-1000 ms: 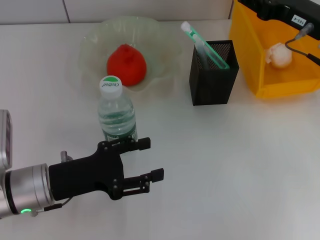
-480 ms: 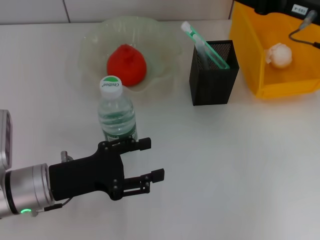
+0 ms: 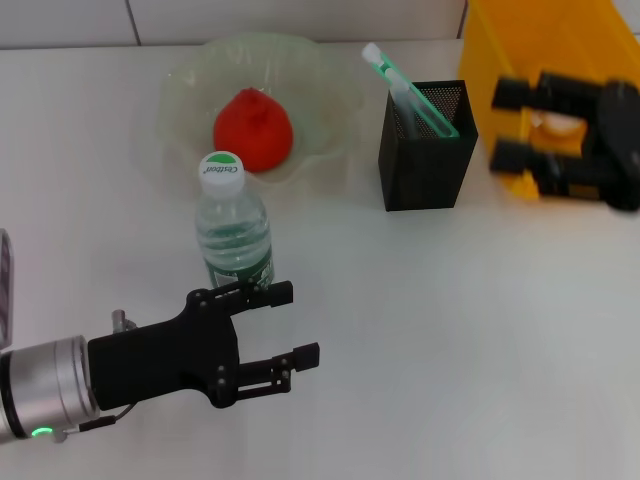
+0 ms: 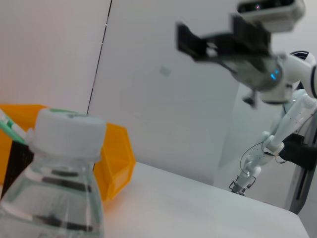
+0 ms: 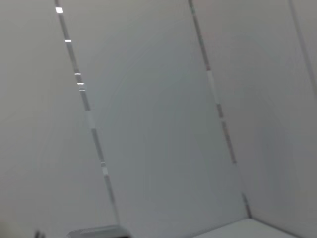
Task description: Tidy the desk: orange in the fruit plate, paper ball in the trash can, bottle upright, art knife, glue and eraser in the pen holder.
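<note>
Your left gripper (image 3: pixel 290 325): fingers spread, empty, at 6 o'clock of the upright bottle (image 3: pixel 234 235) | your right gripper (image 3: pixel 512 125): fingers apart, empty, at 3 o'clock of the pen holder (image 3: pixel 425 150), before the yellow bin (image 3: pixel 540 60) | orange (image 3: pixel 252 128) in the fruit plate (image 3: pixel 320 80).

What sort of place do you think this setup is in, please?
Probably a lab mock-up of an office desk: a white table holding a mesh pen holder, a yellow bin and a fruit plate, with another robot standing behind.
</note>
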`<state>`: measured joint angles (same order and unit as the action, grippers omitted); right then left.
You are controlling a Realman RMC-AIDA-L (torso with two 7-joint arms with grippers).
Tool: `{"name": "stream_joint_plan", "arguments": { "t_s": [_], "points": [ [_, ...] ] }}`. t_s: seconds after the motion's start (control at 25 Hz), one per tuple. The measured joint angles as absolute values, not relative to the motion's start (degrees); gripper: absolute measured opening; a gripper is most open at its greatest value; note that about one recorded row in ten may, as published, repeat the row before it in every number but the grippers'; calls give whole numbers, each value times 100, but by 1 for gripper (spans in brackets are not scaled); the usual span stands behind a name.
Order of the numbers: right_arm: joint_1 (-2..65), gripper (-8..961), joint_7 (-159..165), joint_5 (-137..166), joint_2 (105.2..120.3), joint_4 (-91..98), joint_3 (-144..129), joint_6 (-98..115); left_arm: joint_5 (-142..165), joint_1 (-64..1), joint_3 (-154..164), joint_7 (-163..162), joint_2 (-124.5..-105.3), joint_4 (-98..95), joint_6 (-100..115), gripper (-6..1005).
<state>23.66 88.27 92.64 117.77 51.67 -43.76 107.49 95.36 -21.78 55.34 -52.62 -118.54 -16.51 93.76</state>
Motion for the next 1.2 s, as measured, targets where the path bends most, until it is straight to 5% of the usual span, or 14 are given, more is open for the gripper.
{"name": "stream_joint_plan", "arguments": {
  "t_s": [0.2,1.2],
  "points": [
    [1734,754,7221,9407,11742,3781,-4365,11140,9536,-2113,5477,-5314,-11834,-1683,9402,781],
    [1961,753,6275,11135,11813,2886,-4358,10624,9565,-1969,5440,-5398,-11691,-1705,9526,781]
  ]
}}
